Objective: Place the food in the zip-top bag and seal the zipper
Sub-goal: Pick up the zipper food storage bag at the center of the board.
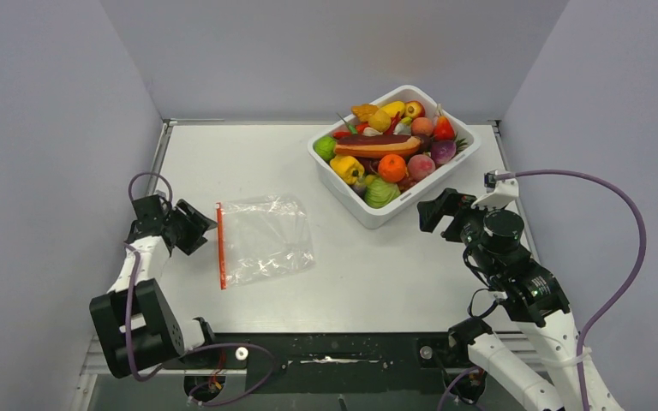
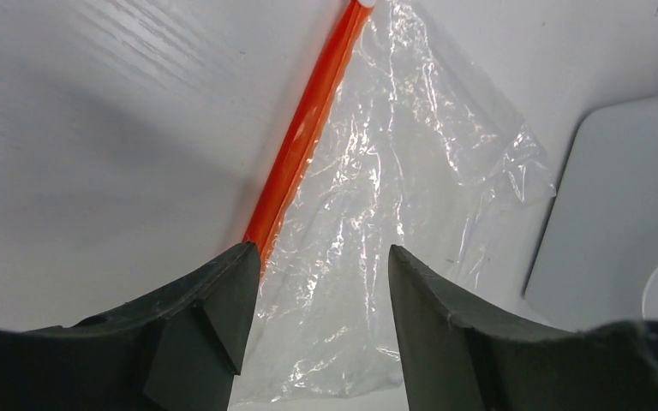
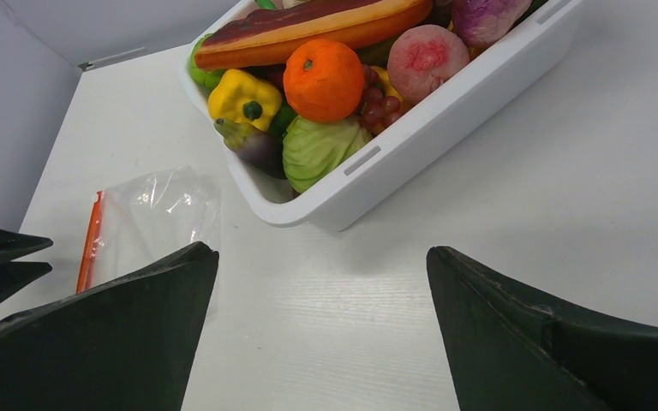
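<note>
On the white table [image 1: 377, 282], left of centre, the clear crinkly zip-top bag [image 1: 266, 238] lies flat and empty. Its thin red-orange zipper [image 1: 220, 244] runs along the edge facing the left arm. Whether that strip is pressed shut or only lying closed, I cannot tell.

The left gripper [image 2: 324, 265] hangs just beside the zipper with its jaws parted and nothing between them. Both fingertips are just short of the strip, above the bare table. The right gripper [image 3: 321, 274] stands spread wide and empty, just beside the white rectangular plastic tub [image 3: 445, 116].

All the food is in that tub:
- the round orange toy fruit [image 1: 391, 168]
- the long orange-red sausage shape [image 1: 377, 145]
- the yellow plastic pepper [image 1: 346, 168]
- a pale green cabbage piece [image 1: 381, 193] against the near wall

No loading has begun, so the step in hand looks like getting the mouth open.

To do it well, the left jaws should close on the upper lip of the zipper alone. They should then lift it away from the lower layer and hold it raised facing the tub. Pinching both layers would keep the mouth shut. The film looks slippery and light, so a low, slow lift should keep the bag from sliding.

The right gripper would best take the round orange fruit first, since it sits on top.
</note>
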Robot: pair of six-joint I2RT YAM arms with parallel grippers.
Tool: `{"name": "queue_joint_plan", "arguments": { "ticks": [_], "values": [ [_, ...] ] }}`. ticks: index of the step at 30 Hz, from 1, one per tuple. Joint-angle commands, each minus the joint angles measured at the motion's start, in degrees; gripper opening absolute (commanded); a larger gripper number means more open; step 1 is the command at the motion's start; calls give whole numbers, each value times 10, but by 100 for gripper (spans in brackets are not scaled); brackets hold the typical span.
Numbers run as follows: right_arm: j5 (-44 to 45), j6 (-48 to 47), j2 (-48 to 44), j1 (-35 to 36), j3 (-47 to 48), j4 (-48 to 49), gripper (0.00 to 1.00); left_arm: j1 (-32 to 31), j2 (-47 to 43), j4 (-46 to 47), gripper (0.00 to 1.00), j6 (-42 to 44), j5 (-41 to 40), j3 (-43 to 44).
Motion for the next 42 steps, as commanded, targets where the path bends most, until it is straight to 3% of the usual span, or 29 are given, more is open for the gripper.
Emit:
{"name": "queue_joint_plan", "arguments": {
  "ticks": [1,6,19,24,30,33,42],
  "values": [
    [6,-20,5,-2,18,7,98,6,44,37,57,28,71,-1],
    [8,-15,2,-1,8,11,98,5,81,47,59,31,98,-3],
    [7,-1,-15,-2,11,-10,99,10,152,29,62,44,70,18],
    [3,6,-6,-2,15,-17,98,9,145,48,46,37,110,12],
    [-27,15,14,-2,26,-19,99,4,139,61,11,27,145,0],
    [-42,29,36,0,35,-24,100,-2,135,81,0,15,174,-6],
    [-94,103,117,34,65,-41,99,-30,69,121,0,-51,231,-56]
  ]
}}
